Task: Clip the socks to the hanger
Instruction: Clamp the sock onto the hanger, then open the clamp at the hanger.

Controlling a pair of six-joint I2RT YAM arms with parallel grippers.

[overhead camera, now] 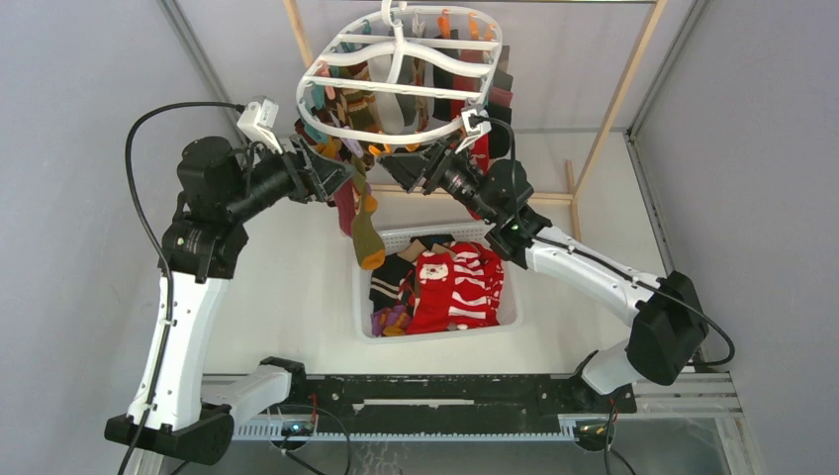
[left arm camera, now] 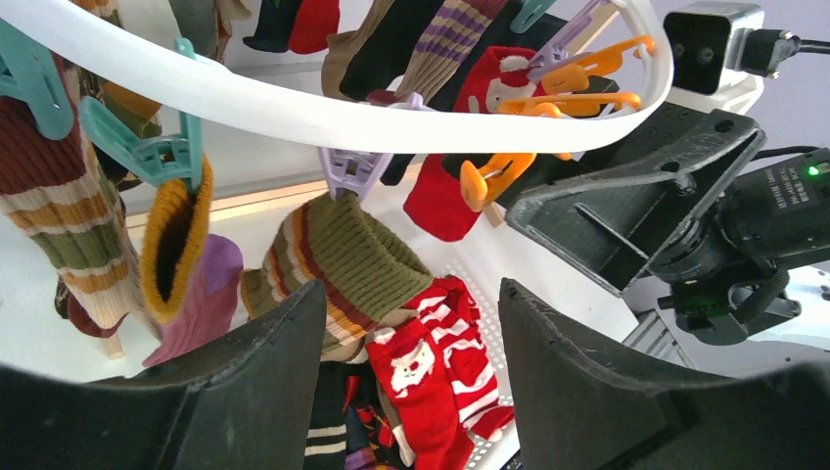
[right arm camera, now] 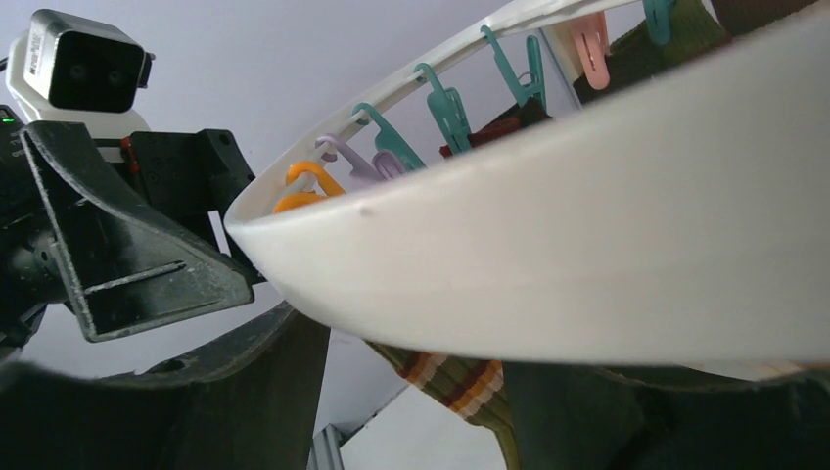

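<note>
The white oval hanger (overhead camera: 396, 136) hangs at the top centre with several socks clipped round its rim. A green striped sock (overhead camera: 367, 233) hangs from a purple clip (left arm camera: 347, 171) on the near rim. My left gripper (overhead camera: 341, 173) is open and empty just left of that sock, under the rim (left arm camera: 294, 108). In its own view my left gripper (left arm camera: 411, 289) frames the sock's cuff (left arm camera: 352, 255). My right gripper (overhead camera: 396, 166) faces it from the right, near an orange clip (left arm camera: 489, 176). In its own view my right gripper (right arm camera: 411, 343) has its jaws apart under the rim (right arm camera: 587, 225), with the striped sock (right arm camera: 460, 382) behind.
A white slotted basket (overhead camera: 510, 307) below the hanger holds red Santa socks (overhead camera: 450, 282) and several darker ones. A bare wooden frame (overhead camera: 618, 94) stands behind the hanger. Teal and orange clips (right arm camera: 445, 103) line the rim.
</note>
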